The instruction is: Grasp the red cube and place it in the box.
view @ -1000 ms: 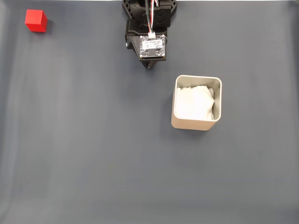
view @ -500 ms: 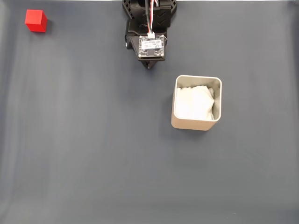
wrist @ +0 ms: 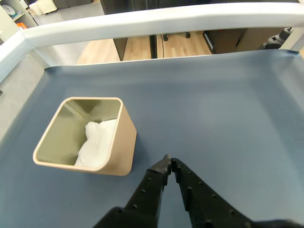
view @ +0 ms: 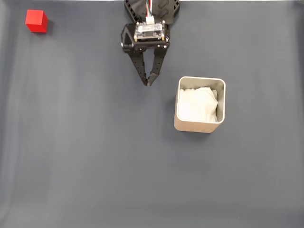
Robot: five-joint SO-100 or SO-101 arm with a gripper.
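The red cube (view: 36, 21) sits on the dark grey mat in the top left corner of the fixed view, far from the arm. The beige box (view: 200, 104) with white padding inside stands right of centre; in the wrist view the box (wrist: 121, 145) is at the left. My black gripper (view: 148, 82) reaches down from the top centre, its fingertips together and empty, just left of the box's upper left corner. In the wrist view the gripper (wrist: 168, 163) is shut, tips touching, beside the box's right wall.
The dark grey mat (view: 95, 156) covers the table, with wide bare room below and left of the arm. A white raised rim (wrist: 156, 21) borders the mat's far edge in the wrist view, with a wooden floor beyond.
The arm has unfolded from its tucked pose: the gripper has swung out and down the mat toward the box's corner. Cube and box have not moved.
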